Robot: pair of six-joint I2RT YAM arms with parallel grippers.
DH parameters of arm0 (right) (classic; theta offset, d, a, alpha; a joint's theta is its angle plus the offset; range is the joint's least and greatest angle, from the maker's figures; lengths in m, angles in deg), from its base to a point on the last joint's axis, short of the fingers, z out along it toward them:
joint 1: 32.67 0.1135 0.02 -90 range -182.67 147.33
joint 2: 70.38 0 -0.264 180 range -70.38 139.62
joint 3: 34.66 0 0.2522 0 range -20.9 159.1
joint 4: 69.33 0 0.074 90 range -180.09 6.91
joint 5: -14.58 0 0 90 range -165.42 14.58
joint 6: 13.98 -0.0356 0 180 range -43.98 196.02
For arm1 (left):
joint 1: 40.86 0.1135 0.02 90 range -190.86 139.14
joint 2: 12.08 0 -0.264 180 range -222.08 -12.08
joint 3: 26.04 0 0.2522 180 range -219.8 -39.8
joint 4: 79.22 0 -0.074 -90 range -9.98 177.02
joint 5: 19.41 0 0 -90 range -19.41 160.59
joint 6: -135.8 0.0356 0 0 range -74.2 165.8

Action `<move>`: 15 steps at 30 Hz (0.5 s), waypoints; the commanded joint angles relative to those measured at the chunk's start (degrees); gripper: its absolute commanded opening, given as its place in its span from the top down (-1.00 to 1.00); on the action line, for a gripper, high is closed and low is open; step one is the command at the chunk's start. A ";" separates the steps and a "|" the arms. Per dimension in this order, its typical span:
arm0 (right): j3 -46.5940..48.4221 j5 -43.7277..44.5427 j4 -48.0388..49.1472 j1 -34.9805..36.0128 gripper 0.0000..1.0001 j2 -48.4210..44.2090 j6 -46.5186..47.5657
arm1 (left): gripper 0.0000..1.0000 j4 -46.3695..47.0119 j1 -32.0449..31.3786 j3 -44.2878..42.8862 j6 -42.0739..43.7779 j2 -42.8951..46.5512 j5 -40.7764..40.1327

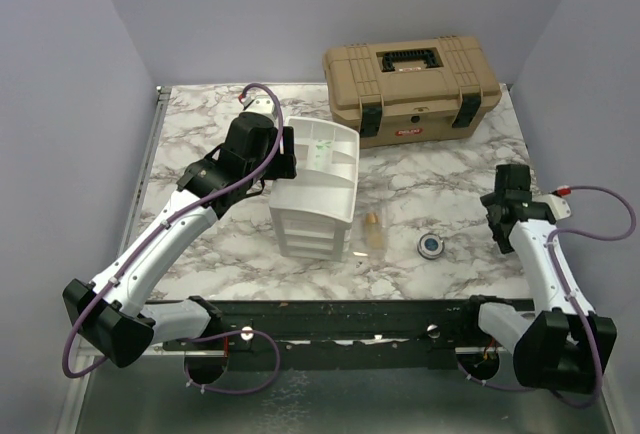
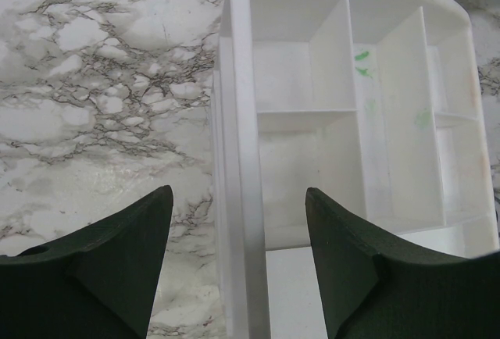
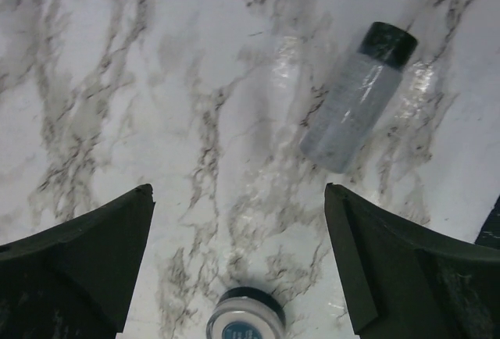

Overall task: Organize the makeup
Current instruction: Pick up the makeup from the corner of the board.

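A round blue-centred compact (image 1: 431, 245) lies on the marble table, right of the white drawer unit (image 1: 315, 189). It also shows at the bottom edge of the right wrist view (image 3: 244, 322). A small tan item in clear wrapping (image 1: 373, 235) lies between the unit and the compact; in the right wrist view there is a clear tube with a black cap (image 3: 355, 108). My right gripper (image 1: 497, 212) (image 3: 238, 187) is open and empty, above the table just right of the compact. My left gripper (image 1: 283, 154) (image 2: 238, 190) is open and empty, straddling the left wall of the unit's top tray (image 2: 242, 120). No other makeup is in view.
A tan toolbox (image 1: 410, 84) stands shut at the back right, close behind the drawer unit. The unit's top tray has several divided compartments with small green marks (image 2: 362, 56). Purple walls enclose the table on three sides.
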 commanded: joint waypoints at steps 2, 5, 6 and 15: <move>-3.39 -5.35 2.74 -8.78 -0.93 2.61 3.77 | -0.41 -0.95 0.22 -1.69 0.30 1.64 0.54; -4.77 -8.37 5.09 -13.62 -0.93 4.16 5.47 | -0.41 -1.00 0.13 -1.70 0.44 1.72 0.11; -4.97 -9.24 5.82 -14.77 -0.93 4.74 5.91 | -0.41 -1.00 0.10 -1.59 0.40 1.73 -0.10; -7.34 -13.19 9.40 -18.46 -0.88 8.17 6.64 | -0.41 -0.99 0.13 -2.26 0.43 0.86 -0.03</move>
